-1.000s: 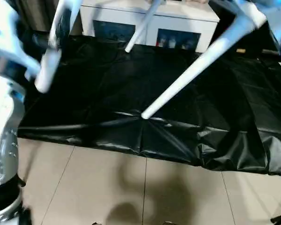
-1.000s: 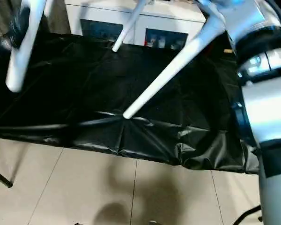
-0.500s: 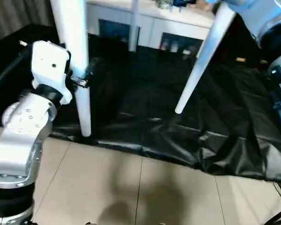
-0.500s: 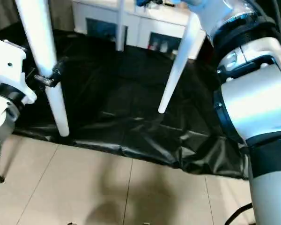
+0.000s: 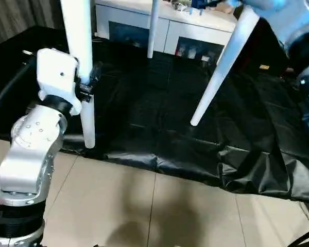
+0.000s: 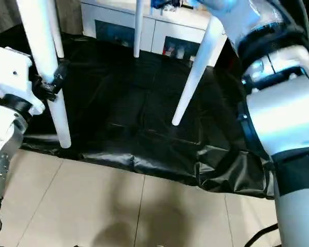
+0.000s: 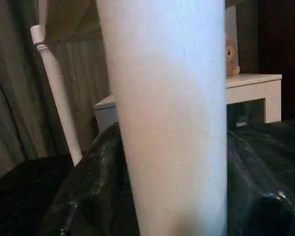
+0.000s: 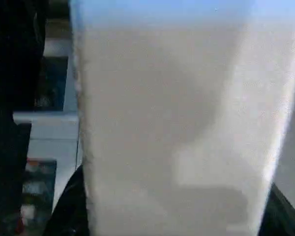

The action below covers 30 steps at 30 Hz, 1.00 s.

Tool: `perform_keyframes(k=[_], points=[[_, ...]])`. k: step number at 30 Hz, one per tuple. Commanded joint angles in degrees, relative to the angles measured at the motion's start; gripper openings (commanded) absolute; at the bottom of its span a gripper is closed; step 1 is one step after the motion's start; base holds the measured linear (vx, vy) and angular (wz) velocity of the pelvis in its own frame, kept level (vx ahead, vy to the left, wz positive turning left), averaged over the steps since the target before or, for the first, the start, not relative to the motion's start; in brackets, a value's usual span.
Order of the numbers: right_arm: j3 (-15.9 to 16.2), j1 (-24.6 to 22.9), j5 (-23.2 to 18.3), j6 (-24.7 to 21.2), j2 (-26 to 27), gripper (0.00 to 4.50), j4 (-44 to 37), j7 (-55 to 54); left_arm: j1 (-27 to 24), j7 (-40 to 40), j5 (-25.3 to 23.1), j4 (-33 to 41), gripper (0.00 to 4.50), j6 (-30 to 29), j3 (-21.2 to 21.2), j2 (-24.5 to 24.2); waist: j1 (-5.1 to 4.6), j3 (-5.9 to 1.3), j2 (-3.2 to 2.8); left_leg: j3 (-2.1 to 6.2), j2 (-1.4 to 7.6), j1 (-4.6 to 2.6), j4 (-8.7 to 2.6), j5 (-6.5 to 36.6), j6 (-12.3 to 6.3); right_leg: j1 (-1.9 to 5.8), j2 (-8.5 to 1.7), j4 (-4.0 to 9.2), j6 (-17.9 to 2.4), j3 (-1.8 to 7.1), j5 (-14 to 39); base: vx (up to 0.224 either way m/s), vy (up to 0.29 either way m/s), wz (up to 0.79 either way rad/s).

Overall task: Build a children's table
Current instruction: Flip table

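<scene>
The children's table hangs in the air with its legs pointing down; its top is out of view. The near left leg point(image 5: 82, 62) stands almost upright, its tip just above the black sheet's front edge. My left gripper point(image 5: 89, 82) is shut on that leg at mid-height, and the leg point(image 7: 167, 118) looms close in the left wrist view. A second leg point(image 5: 221, 67) slants down to the sheet's middle. My right gripper point(image 6: 219, 7) is shut on it near its upper end, and it point(image 8: 172, 123) shows close up in the right wrist view. A third leg point(image 5: 152, 31) hangs farther back.
A crumpled black sheet point(image 5: 159, 103) covers the work area, with tiled floor point(image 5: 144, 206) in front of it. A white cabinet with glass doors point(image 5: 170, 25) stands behind. My right forearm point(image 6: 283, 123) takes up the right side.
The legs have swung from steeply slanted to nearly upright. My left arm has come in to the near left leg and its fingers have closed around it. The right grip is unchanged.
</scene>
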State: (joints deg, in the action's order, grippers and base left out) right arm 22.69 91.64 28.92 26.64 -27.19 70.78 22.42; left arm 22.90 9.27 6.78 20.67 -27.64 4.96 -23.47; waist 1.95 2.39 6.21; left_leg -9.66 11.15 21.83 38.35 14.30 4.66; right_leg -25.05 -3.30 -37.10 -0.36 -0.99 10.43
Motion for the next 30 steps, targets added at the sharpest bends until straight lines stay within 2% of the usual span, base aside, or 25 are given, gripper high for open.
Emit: perform_keyframes(k=[1, 2, 3, 5, 6, 8, 9, 10, 11, 12, 13, 14, 16, 17, 18, 19, 20, 21, 22, 23, 24, 25, 27, 29, 30], points=[[-0.5, -3.9, -1.4, 2.6, -0.8, 2.66, 1.8, 2.0, -0.5, -1.6, -1.6, -2.2, 2.42, -0.6, 1.8, 0.0, -0.37, -3.00, -2.36, -0.06, 1.10, -0.67, -5.18, 8.5, 1.78, 2.60, -2.31, 2.26, -11.8, 1.18, 2.1, 0.000, 0.000, 0.00], [-2.3, -5.6, -3.1, 5.1, -1.4, 2.80, 0.2, -0.6, -0.1, -1.7, -1.7, -3.0, 2.34, 0.2, 2.0, -0.1, -0.20, -3.12, -2.14, -0.11, 1.06, -0.85, -5.12, 8.3, 1.53, 2.63, -2.36, 2.37, -11.6, 1.20, 2.0, 0.000, 0.000, 0.00], [-2.7, -6.0, -3.4, 6.0, -1.7, 2.96, -0.3, -1.6, 0.0, -1.7, -1.7, -3.3, 2.22, 0.4, 2.1, -0.1, -0.17, -3.12, -2.38, -0.09, 0.96, -0.79, -5.10, 7.8, 1.71, 2.69, -2.32, 2.29, -11.6, 1.22, 1.7, 0.000, 0.000, 0.00], [-4.0, -7.2, -4.4, 7.8, -2.2, 3.14, -1.7, -3.5, 0.3, -1.6, -1.6, -3.8, 2.06, 0.6, 2.0, -0.1, -0.24, -3.18, -2.19, -0.11, 0.91, -0.72, -5.06, 7.6, 1.59, 2.75, -2.23, 2.32, -11.7, 1.18, 1.8, 0.000, 0.000, 0.00], [-4.7, -7.8, -4.8, 8.3, -2.4, 3.14, -2.4, -4.2, 0.5, -1.6, -1.6, -4.2, 2.06, 0.8, 2.0, -0.2, -0.13, -3.22, -3.05, -0.03, 0.85, -0.87, -5.05, 8.1, 1.80, 2.72, -2.26, 2.23, -11.6, 1.19, 2.1, 0.000, 0.000, 0.00], [-5.1, -9.1, -4.6, 10.1, -3.2, 3.43, -4.0, -6.5, 1.0, -1.5, -1.8, -5.0, 2.00, 1.0, 1.8, -0.2, -0.21, -3.31, -2.55, -0.12, 0.74, -0.75, -4.96, 7.2, 1.60, 2.88, -2.11, 2.29, -11.7, 1.13, 1.1, 0.000, 0.000, 0.00], [-5.3, -9.5, -4.5, 10.8, -3.4, 3.43, -4.5, -7.6, 1.2, -1.4, -1.8, -5.3, 2.00, 1.1, 1.8, -0.1, -0.26, -3.30, -2.67, -0.16, 0.67, -0.77, -4.94, 7.7, 1.57, 2.88, -2.03, 2.42, -11.6, 1.08, 1.6, 0.000, 0.000, 0.00], [-6.6, -10.7, -5.1, 14.0, -4.1, 3.55, -6.5, -10.1, 1.9, -1.0, -1.8, -6.2, 1.98, 1.4, 1.4, -0.1, -0.27, -3.24, -3.07, -0.10, 0.67, -0.87, -4.97, 8.4, 1.85, 2.78, -2.03, 2.46, -11.5, 1.08, 2.4, 0.000, 0.000, 0.00], [-7.6, -11.8, -5.9, 16.5, -4.4, 3.55, -8.1, -11.0, 2.2, -0.8, -1.9, -6.7, 1.98, 1.7, 1.2, -0.1, -0.26, -3.24, -2.71, -0.14, 0.62, -0.74, -4.96, 8.4, 1.83, 2.93, -2.10, 2.59, -11.3, 1.11, 2.7, 0.000, 0.000, 0.00], [-8.2, -12.5, -6.4, 18.1, -4.6, 3.67, -9.1, -11.4, 2.4, -0.7, -1.9, -7.1, 1.97, 1.9, 1.2, -0.2, 0.00, -3.29, -2.81, -0.20, 0.61, -0.93, -4.91, 8.5, 1.85, 2.80, -2.11, 2.61, -11.1, 1.13, 2.7, 0.000, 0.000, 0.00], [-8.7, -13.2, -6.9, 19.8, -4.9, 3.78, -10.1, -11.9, 2.5, -0.7, -2.0, -7.3, 1.96, 2.1, 1.1, -0.1, -0.04, -3.43, -2.57, -0.14, 0.56, -0.66, -4.87, 7.8, 1.44, 3.13, -2.14, 2.40, -11.3, 1.11, 2.0, 0.000, 0.000, 0.00], [-9.0, -13.8, -7.7, 20.5, -4.8, 3.83, -10.7, -11.2, 2.6, -0.6, -2.0, -7.4, 1.95, 2.2, 1.1, -0.2, 0.01, -3.51, -2.63, -0.18, 0.56, -0.68, -4.79, 7.3, 1.17, 3.12, -2.15, 2.32, -11.5, 1.13, 1.5, 0.000, 0.000, 0.00], [-10.8, -17.1, -12.6, 23.7, -4.0, 3.98, -14.1, -7.5, 2.9, -0.4, -1.9, -8.4, 1.95, 2.7, 1.3, -0.3, 0.11, -3.50, -2.61, -0.32, 0.53, -0.45, -4.63, 6.1, -0.35, 3.22, -2.19, 2.25, -11.8, 1.33, -0.4, 0.000, 0.000, 0.00], [-11.3, -22.5, -19.5, 27.2, -2.5, 4.09, -19.9, -2.0, 3.2, 0.1, -1.6, -9.8, 1.95, 3.4, 1.6, -0.4, 0.00, -3.50, -2.35, -0.28, 0.62, -0.29, -4.69, 6.2, -1.40, 3.43, -2.14, 2.29, -11.7, 1.29, -0.4, 0.000, 0.000, 0.00], [-10.9, -25.0, -21.2, 28.0, -2.1, 4.16, -22.8, -1.6, 3.3, 0.3, -1.2, -10.3, 1.95, 3.5, 1.8, -0.3, 0.23, -3.33, -2.68, -0.22, 0.96, -0.60, -4.85, 6.7, -1.99, 3.04, -2.39, 2.43, -11.5, 1.33, 0.3, 0.000, 0.000, 0.00], [-10.5, -27.7, -22.9, 28.6, -1.7, 4.19, -25.9, -1.5, 3.4, 0.6, -0.7, -10.9, 1.95, 3.5, 2.1, -0.3, 0.11, -3.30, -2.48, -0.13, 0.82, -0.33, -4.98, 6.4, -2.09, 3.45, -2.20, 2.54, -11.1, 1.22, 0.7, 0.000, 0.000, 0.00], [-10.2, -30.8, -24.7, 28.1, -1.1, 4.28, -29.3, -2.6, 3.5, 1.1, -0.6, -11.8, 1.95, 3.8, 2.1, -0.5, 0.42, -3.40, -2.79, -0.12, 1.03, -0.76, -4.98, 6.3, -1.71, 3.09, -2.41, 2.59, -11.1, 1.26, 1.2, 0.000, 0.000, 0.00], [-10.6, -33.7, -25.9, 27.0, -0.5, 4.28, -32.4, -4.3, 3.6, 1.4, -0.5, -12.6, 1.95, 4.1, 2.1, -0.6, 0.39, -3.40, -2.57, -0.24, 0.83, -0.80, -5.05, 6.7, -1.34, 3.18, -2.18, 2.77, -11.0, 1.27, 1.9, 0.000, 0.000, 0.00], [-11.0, -35.1, -27.0, 26.2, 0.0, 4.47, -34.0, -4.9, 3.6, 1.6, -0.2, -13.0, 1.95, 4.3, 2.3, -0.5, 0.40, -3.44, -2.58, -0.15, 0.86, -0.82, -5.13, 6.9, -1.11, 3.19, -2.18, 2.73, -11.1, 1.27, 2.1, 0.000, 0.000, 0.00], [-12.2, -37.7, -28.9, 24.6, 0.9, 4.47, -36.5, -6.6, 3.6, 2.0, 0.2, -13.6, 1.94, 4.6, 2.5, -0.4, 0.28, -3.35, -2.64, -0.09, 0.88, -0.82, -5.31, 8.3, -0.59, 3.13, -2.11, 2.97, -10.8, 1.19, 4.1, 0.000, 0.000, 0.00], [-13.6, -39.6, -30.1, 23.3, 1.7, 4.47, -38.0, -8.3, 3.7, 2.2, 0.6, -13.9, 1.94, 4.9, 2.8, -0.3, 0.31, -3.31, -2.84, -0.03, 0.88, -1.00, -5.43, 9.7, 0.11, 2.96, -2.11, 3.11, -10.4, 1.16, 6.0, 0.000, 0.000, 0.00], [-15.3, -42.2, -31.2, 22.0, 2.6, 4.50, -39.7, -10.2, 3.7, 2.8, 1.1, -14.5, 1.93, 5.1, 3.1, -0.3, 0.33, -3.16, -3.66, 0.17, 0.74, -1.00, -5.59, 11.1, 1.03, 2.96, -2.11, 3.18, -9.7, 1.23, 7.7, 0.000, 0.000, 0.00], [-16.8, -44.2, -32.4, 20.7, 3.3, 4.50, -40.5, -11.1, 3.7, 3.4, 1.4, -14.8, 1.92, 5.2, 3.2, -0.5, 0.10, -3.04, -3.22, 0.10, 0.82, -1.11, -5.76, 13.0, 1.58, 2.67, -2.08, 3.59, -9.0, 1.21, 9.6, 0.000, 0.000, 0.00], [-18.8, -49.6, -39.4, 15.1, 4.8, 4.50, -42.9, -7.0, 3.6, 4.5, 1.6, -15.4, 1.91, 5.8, 3.0, -1.0, 0.10, -3.06, -3.64, 0.28, 0.77, -1.39, -5.93, 15.7, 1.56, 2.60, -2.06, 3.91, -8.2, 1.25, 11.6, 0.000, 0.000, 0.00], [-18.8, -51.5, -41.9, 13.1, 4.6, 4.50, -44.1, -5.3, 3.6, 4.7, 1.6, -15.6, 1.90, 6.0, 2.9, -1.0, -0.13, -3.07, -3.57, 0.29, 0.69, -1.28, -5.96, 16.0, 1.20, 2.68, -1.85, 3.93, -8.2, 1.24, 11.6, 0.000, 0.000, 0.00]])
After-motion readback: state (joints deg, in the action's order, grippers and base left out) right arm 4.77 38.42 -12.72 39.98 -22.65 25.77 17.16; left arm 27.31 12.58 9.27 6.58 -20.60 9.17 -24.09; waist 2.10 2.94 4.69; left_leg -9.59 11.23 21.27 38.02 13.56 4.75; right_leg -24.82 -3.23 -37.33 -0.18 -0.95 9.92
